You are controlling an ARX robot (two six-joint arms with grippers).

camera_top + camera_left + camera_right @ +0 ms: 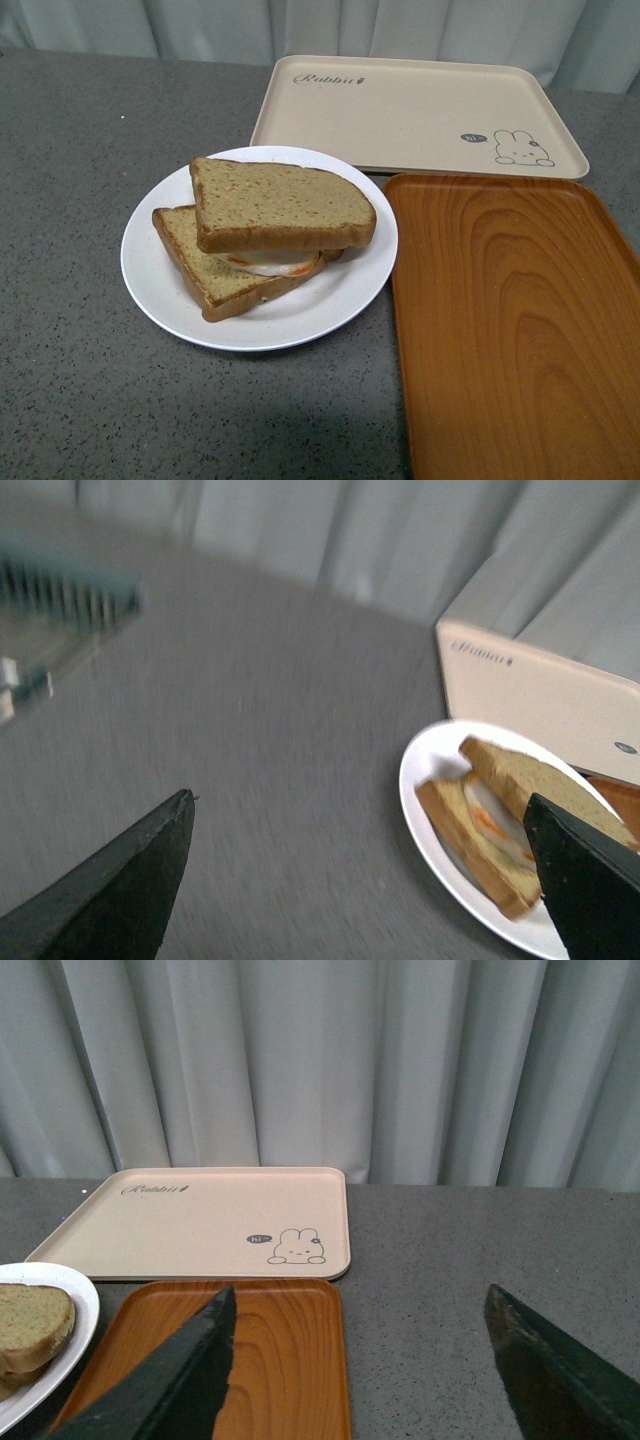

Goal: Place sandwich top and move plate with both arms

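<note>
The white plate [160, 285] sits on the grey table, left of centre. On it lies a brown slice with a fried egg [270, 263], and the sandwich top [280, 203] rests askew over the egg. Neither arm shows in the front view. In the left wrist view my left gripper [360, 825] is open and empty above bare table, with the plate [425, 810] and the sandwich top [520, 777] by one finger. In the right wrist view my right gripper [360, 1310] is open and empty above the wood-grain tray's edge; the plate [75, 1310] and the sandwich top [35, 1322] show at the picture's side.
A beige rabbit tray [420, 112] lies behind the plate. An orange-brown wood-grain tray [515, 320] lies right of the plate, nearly touching it. Grey curtains hang behind the table. A blurred rack-like object [60, 610] stands off to one side in the left wrist view.
</note>
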